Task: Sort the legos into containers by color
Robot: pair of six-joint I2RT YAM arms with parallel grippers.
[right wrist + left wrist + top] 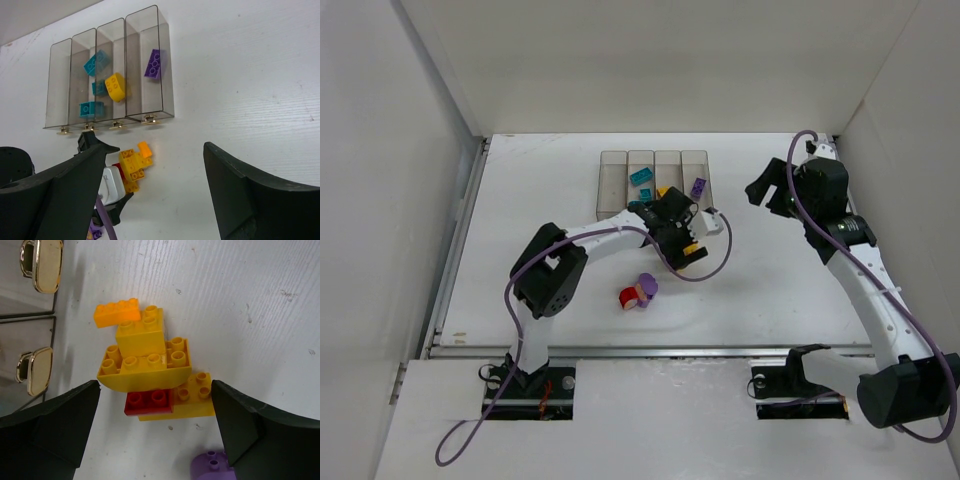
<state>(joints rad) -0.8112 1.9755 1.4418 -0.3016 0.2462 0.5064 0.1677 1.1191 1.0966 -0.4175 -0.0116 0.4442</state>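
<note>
A clump of yellow legos with one red brick joined to it lies on the white table, just below the containers. My left gripper hangs over the clump's near end, open, with a finger on either side and touching nothing. In the top view the left gripper covers most of the yellow clump. A purple brick lies beside its right finger. My right gripper stands open and empty, high at the right and far from the yellow clump. The containers hold teal bricks, a yellow brick and a purple brick.
A red and purple clump lies on the table nearer the arm bases. White walls close off the left, back and right. A metal rail runs along the near edge. The left arm's purple cable loops over the table.
</note>
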